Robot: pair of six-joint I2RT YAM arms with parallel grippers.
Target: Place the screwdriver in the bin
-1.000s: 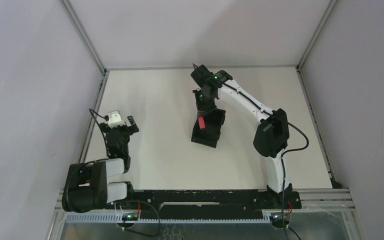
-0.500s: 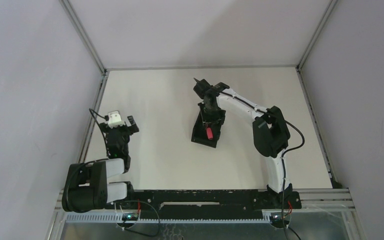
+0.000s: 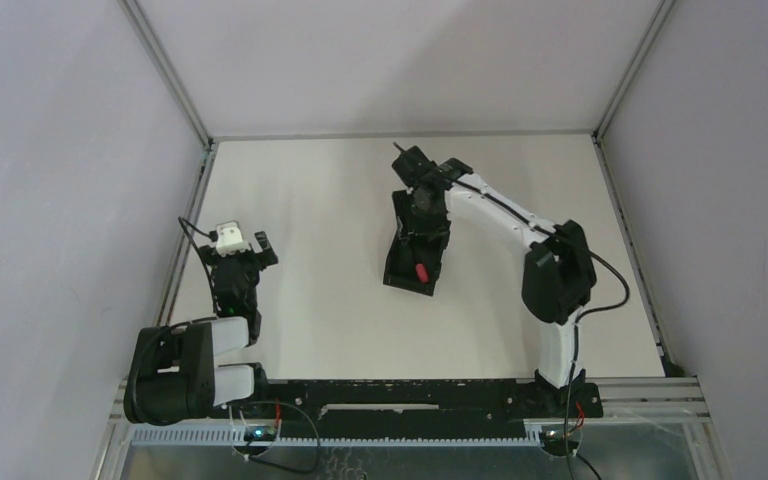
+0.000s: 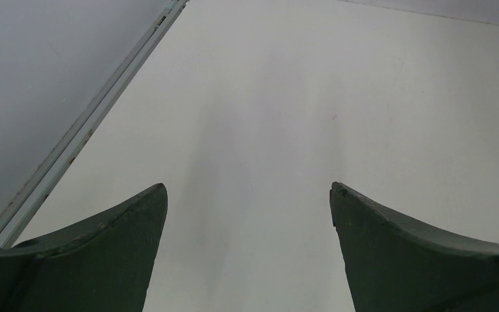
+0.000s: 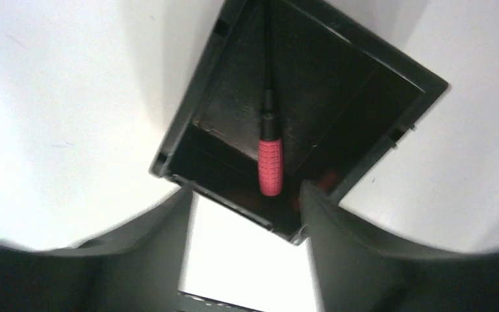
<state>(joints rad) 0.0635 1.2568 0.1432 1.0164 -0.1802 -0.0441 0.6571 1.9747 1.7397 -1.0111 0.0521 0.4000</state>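
Screwdriver (image 5: 270, 166) lies flat inside the bin (image 5: 325, 78), resting on its floor. Right gripper (image 5: 245, 198) hovers above the bin, jaws parted, holding nothing. Placement looks done; only withdrawing the arm remains.

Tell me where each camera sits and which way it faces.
Top external: fixed high behind the bases, looking down on the table; left arm and right arm show whole, bin under the right.
Left wrist: on the left arm, facing down at the table; only the open left gripper shows.
Right wrist: looking down into the bin; the open right gripper frames the screwdriver lying inside.
Shared: top and right wrist both show bin and screwdriver.
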